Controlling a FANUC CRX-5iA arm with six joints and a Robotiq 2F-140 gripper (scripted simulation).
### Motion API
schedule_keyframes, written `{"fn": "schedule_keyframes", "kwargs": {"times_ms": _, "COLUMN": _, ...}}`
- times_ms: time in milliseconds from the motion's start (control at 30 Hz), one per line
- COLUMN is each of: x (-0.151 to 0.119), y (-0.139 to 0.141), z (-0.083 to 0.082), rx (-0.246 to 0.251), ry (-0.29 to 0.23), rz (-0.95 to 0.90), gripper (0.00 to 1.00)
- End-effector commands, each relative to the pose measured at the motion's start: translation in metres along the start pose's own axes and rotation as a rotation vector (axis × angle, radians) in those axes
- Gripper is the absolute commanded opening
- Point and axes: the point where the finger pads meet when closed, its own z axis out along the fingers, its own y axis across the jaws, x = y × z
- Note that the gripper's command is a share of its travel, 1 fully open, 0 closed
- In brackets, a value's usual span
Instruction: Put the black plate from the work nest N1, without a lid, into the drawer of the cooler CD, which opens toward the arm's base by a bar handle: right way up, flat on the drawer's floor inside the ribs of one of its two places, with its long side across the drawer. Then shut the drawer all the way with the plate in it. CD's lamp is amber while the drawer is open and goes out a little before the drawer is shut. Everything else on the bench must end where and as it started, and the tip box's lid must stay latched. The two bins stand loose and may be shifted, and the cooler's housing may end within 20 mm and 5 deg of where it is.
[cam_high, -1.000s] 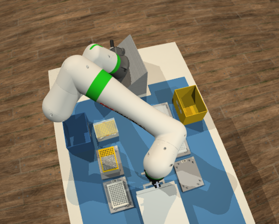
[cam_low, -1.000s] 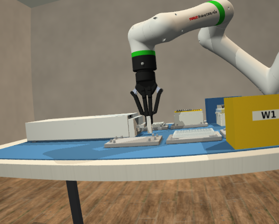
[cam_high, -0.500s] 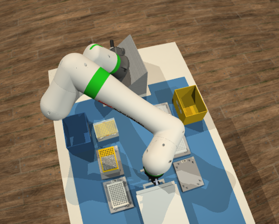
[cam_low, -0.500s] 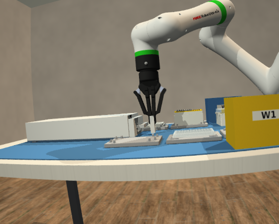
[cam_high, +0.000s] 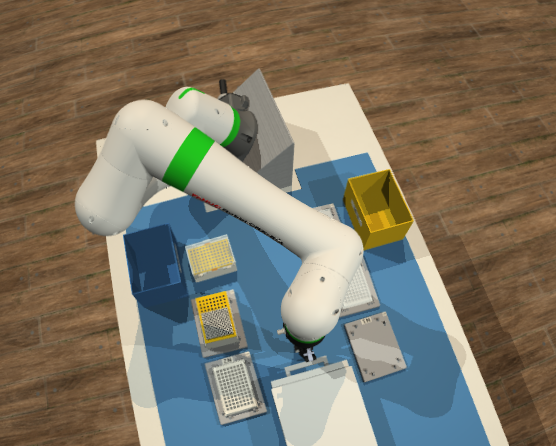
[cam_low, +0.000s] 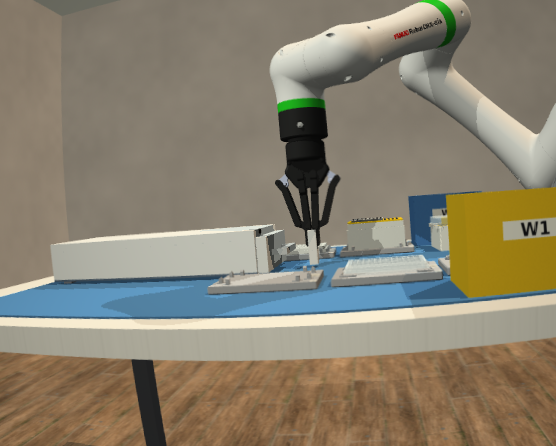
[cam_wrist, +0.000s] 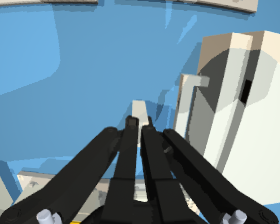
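The black plate (cam_high: 217, 322), yellow-rimmed, sits flat on a grey nest (cam_high: 239, 345) left of my wrist in the top view, well apart from the cooler (cam_high: 320, 407); I cannot read that nest's label. My tool (cam_high: 309, 356) is clenched on nothing, tips down just beside the cooler's bar handle (cam_high: 320, 362). A bare nest (cam_high: 376, 350) lies to the other side, and a white plate (cam_high: 235, 384) fills the nest beside the cooler. The tip box (cam_high: 210, 256) shows yellow tips under its clear lid. The blue bin (cam_high: 131, 260) and yellow bin (cam_high: 400, 200) stand toward the bench (cam_high: 120, 320) edges.
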Motion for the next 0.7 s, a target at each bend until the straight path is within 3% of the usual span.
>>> {"fn": "schedule_keyframes", "kwargs": {"times_ms": 0, "x": 0.0, "y": -0.004, "z": 0.0, "rx": -0.001, "ry": 0.0, "rz": 0.0, "gripper": 0.0}}
{"fn": "schedule_keyframes", "kwargs": {"times_ms": 667, "x": 0.0, "y": -0.014, "z": 0.0, "rx": -0.001, "ry": 0.0, "rz": 0.0, "gripper": 0.0}}
